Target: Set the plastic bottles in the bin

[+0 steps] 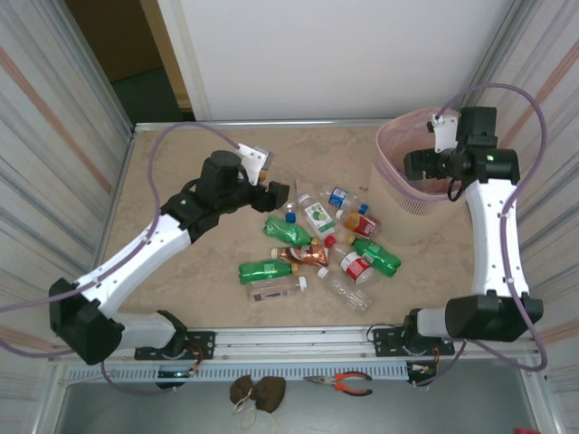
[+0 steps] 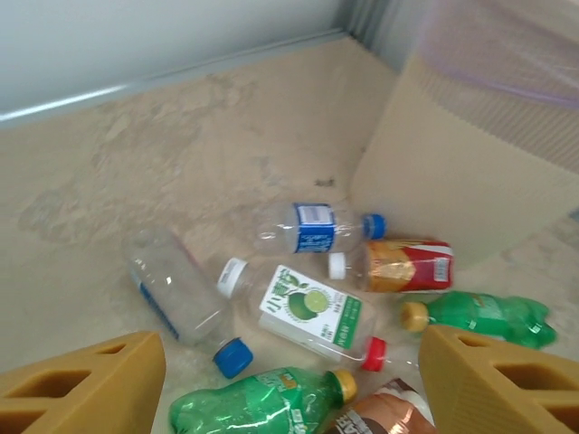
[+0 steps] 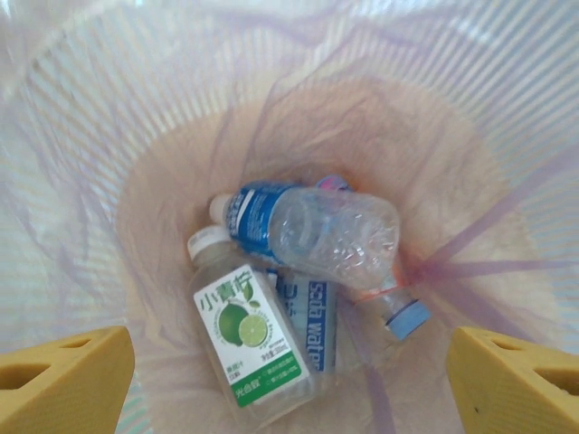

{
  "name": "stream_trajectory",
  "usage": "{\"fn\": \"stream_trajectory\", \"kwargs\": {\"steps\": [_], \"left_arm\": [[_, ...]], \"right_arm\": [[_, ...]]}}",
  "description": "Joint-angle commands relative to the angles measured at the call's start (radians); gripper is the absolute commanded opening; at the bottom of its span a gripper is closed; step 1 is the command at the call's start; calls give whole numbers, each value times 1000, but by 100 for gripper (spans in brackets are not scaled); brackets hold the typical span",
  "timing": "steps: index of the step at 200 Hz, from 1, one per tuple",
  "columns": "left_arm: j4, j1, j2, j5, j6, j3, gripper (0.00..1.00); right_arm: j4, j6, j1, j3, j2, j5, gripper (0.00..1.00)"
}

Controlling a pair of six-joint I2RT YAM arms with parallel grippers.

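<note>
Several plastic bottles (image 1: pixel 317 244), clear, green and amber, lie in a loose heap mid-table. My left gripper (image 1: pixel 276 192) hovers open just left of the heap. In the left wrist view its yellow fingers (image 2: pixel 81 384) frame a lime-label bottle (image 2: pixel 303 307), a clear blue-capped one (image 2: pixel 181 303) and a green one (image 2: pixel 253 398) below, touching none. The bin (image 1: pixel 403 201), beige with a pink liner, stands at the back right. My right gripper (image 1: pixel 416 165) hangs open and empty over its mouth. Inside lie a lime-label bottle (image 3: pixel 249 339), a blue-label bottle (image 3: pixel 317 231) and a soda-water bottle (image 3: pixel 321 325).
Corrugated side walls close in the table on the left and right, and a white wall at the back. The bin's side (image 2: pixel 470 172) rises right behind the heap's far bottles. Orange-handled pliers (image 1: pixel 348 383) and a brown lump (image 1: pixel 256 391) lie on the shelf below the arms' bases.
</note>
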Motion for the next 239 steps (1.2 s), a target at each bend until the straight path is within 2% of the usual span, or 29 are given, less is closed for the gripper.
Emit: {"fn": "stream_trajectory", "kwargs": {"steps": [1, 34, 60, 106, 166, 239], "left_arm": [[-66, 7, 73, -149, -125, 48, 74], [-166, 8, 245, -260, -282, 163, 73], [-260, 9, 397, -279, -359, 287, 72], [-369, 13, 606, -277, -463, 468, 73], [-424, 14, 787, -242, -504, 614, 72], [-418, 31, 903, -189, -525, 622, 68]], "right_arm": [[88, 138, -5, -15, -59, 59, 86], [116, 269, -5, -33, -105, 101, 83], [109, 335, -5, -41, -113, 100, 82], [112, 340, -5, -57, -130, 78, 81], [111, 314, -5, -63, -146, 77, 81], [116, 292, -5, -88, -172, 70, 81]]}}
